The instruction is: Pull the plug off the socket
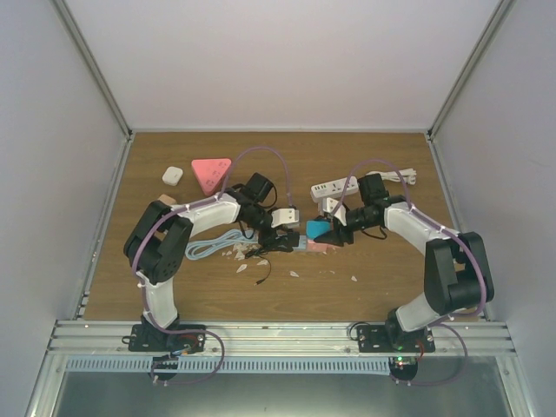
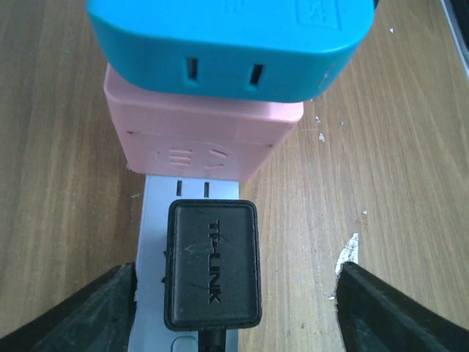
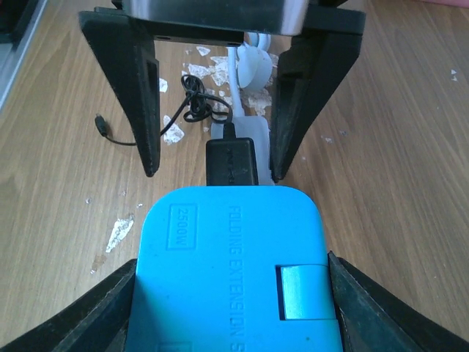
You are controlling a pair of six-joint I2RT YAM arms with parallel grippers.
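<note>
Just beside the black plug (image 2: 212,268), a blue adapter (image 2: 227,44) covers a pink block (image 2: 201,136).

"TP-LINK" on black plug (image 2: 212,268); "2500W", "FOLDING EXTENSION" on blue adapter (image 3: 231,271)

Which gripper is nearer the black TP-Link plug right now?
Left: the left gripper has open fingers either side of the black TP-Link plug, not touching it. The right gripper is farther along the power strip, closed on the blue folding extension socket.
</note>
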